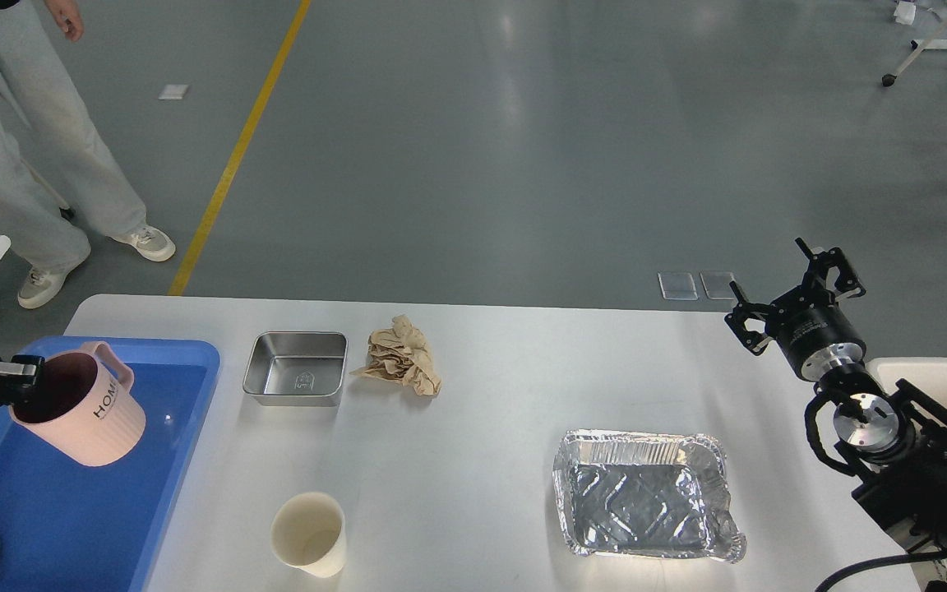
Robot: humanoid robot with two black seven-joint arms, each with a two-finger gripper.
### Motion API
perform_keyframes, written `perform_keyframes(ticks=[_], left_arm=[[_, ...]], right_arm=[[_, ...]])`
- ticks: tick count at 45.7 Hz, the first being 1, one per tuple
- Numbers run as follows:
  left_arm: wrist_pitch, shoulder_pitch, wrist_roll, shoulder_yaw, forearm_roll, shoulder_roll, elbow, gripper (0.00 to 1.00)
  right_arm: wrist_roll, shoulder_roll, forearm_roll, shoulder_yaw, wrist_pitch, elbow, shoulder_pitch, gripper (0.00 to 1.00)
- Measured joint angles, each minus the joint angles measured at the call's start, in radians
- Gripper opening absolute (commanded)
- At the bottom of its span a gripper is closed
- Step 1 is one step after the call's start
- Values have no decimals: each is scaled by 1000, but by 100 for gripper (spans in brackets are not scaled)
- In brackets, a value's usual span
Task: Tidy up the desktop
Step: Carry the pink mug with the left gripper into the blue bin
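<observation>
Our left gripper is clamped on the rim of the pink mug, which hangs tilted over the blue tray at the left end of the desktop. Our right gripper hovers empty with its fingers spread, past the far right edge. The desktop fills the near half of the view. On it stand a steel dish, crumpled brown paper, a paper cup and a foil tray. We judge the paper soft and light, best pinched at its top. The foil tray dents easily, so grip its rim gently. The cup would crush if squeezed hard
</observation>
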Motion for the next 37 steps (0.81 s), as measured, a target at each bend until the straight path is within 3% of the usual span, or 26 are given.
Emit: perform_keyframes(ticks=[25,37], left_arm=[[2,170,6,0,56,11,10,0],[72,229,6,-2,104,-15,12,0]], right_arm=[[0,5,0,-2,0,-5,-1,100],[0,5,0,-3,0,-7,-3,100]])
